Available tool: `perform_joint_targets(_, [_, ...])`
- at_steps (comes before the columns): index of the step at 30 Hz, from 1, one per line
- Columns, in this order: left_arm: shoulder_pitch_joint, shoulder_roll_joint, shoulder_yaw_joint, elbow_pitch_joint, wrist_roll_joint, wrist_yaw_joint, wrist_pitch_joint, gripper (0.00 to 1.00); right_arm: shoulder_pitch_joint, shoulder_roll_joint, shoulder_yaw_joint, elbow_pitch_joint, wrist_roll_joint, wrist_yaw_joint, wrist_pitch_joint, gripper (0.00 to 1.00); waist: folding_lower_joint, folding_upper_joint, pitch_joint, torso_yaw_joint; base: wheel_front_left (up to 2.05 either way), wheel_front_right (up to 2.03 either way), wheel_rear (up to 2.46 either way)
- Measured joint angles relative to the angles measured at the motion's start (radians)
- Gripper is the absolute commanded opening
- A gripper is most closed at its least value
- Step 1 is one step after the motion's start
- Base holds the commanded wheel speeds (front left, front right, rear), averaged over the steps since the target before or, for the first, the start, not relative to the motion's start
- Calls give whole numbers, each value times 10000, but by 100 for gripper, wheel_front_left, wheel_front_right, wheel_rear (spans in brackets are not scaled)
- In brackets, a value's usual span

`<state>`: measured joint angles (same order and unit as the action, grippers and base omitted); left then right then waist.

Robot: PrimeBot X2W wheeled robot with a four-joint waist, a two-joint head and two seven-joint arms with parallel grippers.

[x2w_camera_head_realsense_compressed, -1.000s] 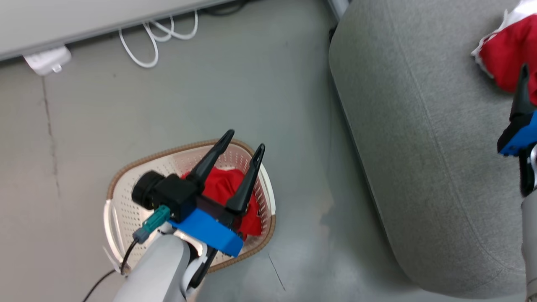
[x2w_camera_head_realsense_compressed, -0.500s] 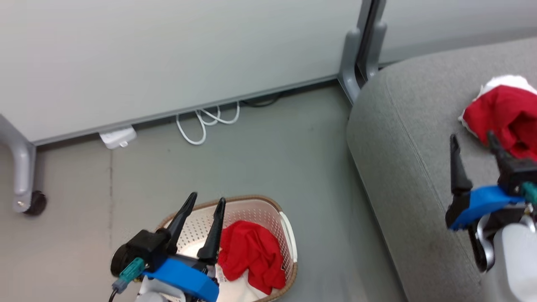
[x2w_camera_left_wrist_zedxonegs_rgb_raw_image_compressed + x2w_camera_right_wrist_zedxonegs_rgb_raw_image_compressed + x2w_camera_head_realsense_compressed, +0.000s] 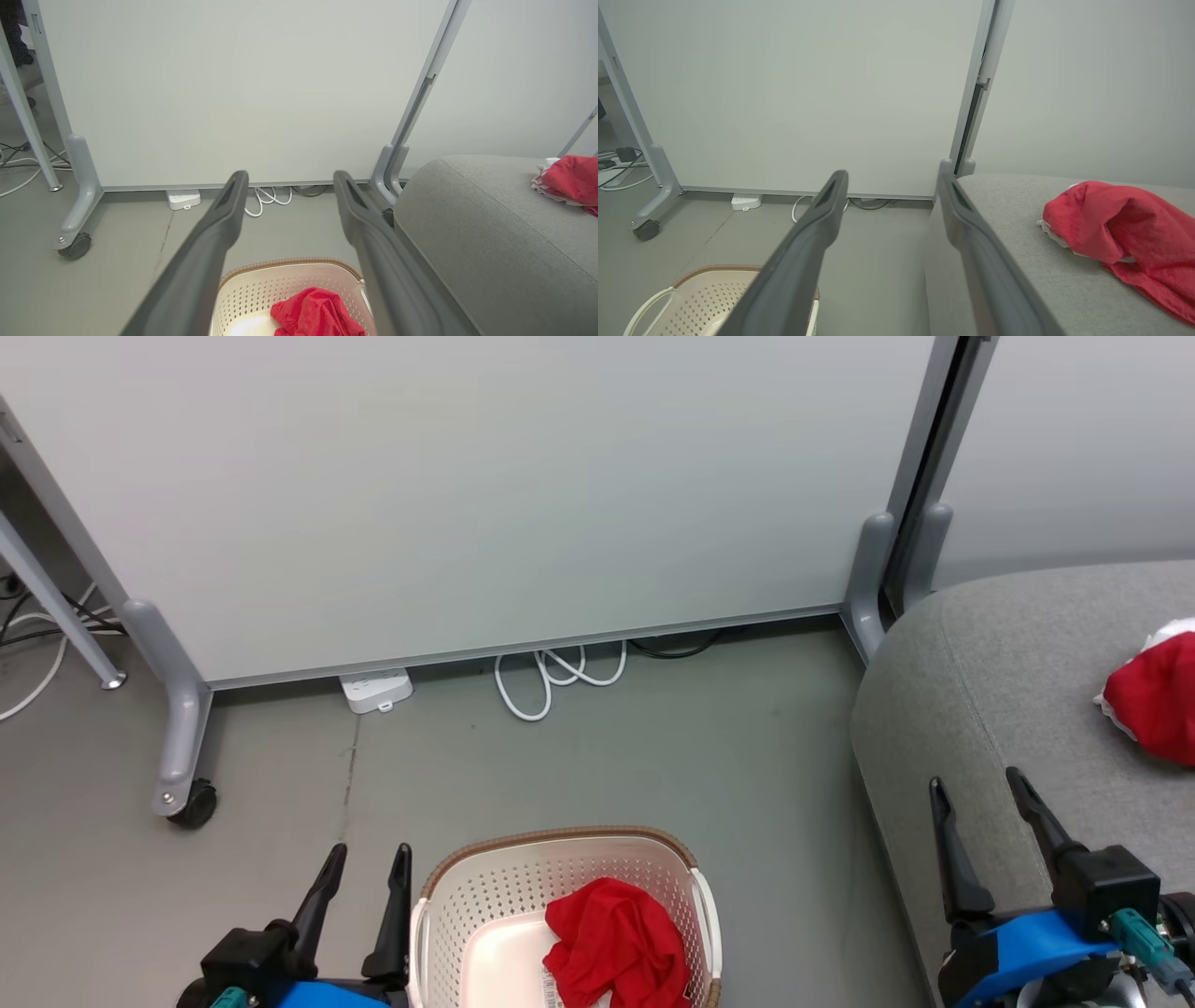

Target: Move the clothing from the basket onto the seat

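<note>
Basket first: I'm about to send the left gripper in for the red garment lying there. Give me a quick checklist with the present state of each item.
1. The left gripper is open and empty: ok.
2. The right gripper is open and empty: ok.
3. The red garment in the basket lies uncovered from above: ok.
4. The left gripper is lined up over the basket: not ok, it sits off the basket's left side, over the floor.
5. The seat has bare room beside the other red garment: ok.
6. Nothing else is hidden under the red garment: cannot tell.
</note>
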<state>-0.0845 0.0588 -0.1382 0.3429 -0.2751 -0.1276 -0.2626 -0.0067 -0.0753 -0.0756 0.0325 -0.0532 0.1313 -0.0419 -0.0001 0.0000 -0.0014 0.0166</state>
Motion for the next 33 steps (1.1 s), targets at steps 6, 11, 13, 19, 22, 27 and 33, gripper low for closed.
perform_joint_targets(6, [252,-36,644,-130,142,0,0,100,543,134,113,-704,82,0,257,100,0,0,-114,187,0,0,0])
perform_joint_targets(11, [262,-59,828,-201,224,0,0,100,740,194,188,-982,119,0,395,100,1,0,-113,246,0,0,0])
perform_joint_targets(13, [262,-63,899,-207,259,0,0,100,755,211,217,-1037,146,0,422,100,1,0,-113,255,0,0,0])
perform_joint_targets(19, [262,-79,932,-209,299,0,0,100,855,224,251,-1074,209,0,462,100,2,0,-119,257,0,0,0])
perform_joint_targets(22, [261,-84,934,-209,299,0,0,100,856,224,257,-1049,295,0,460,100,1,0,-112,248,0,0,0])
perform_joint_targets(27, [261,-90,905,-205,282,0,0,100,843,228,324,-1003,504,0,422,100,1,0,-46,228,0,0,0])
perform_joint_targets(33, [231,-96,729,-173,203,0,0,100,649,232,397,-1091,598,0,403,100,1,0,333,114,0,0,0])
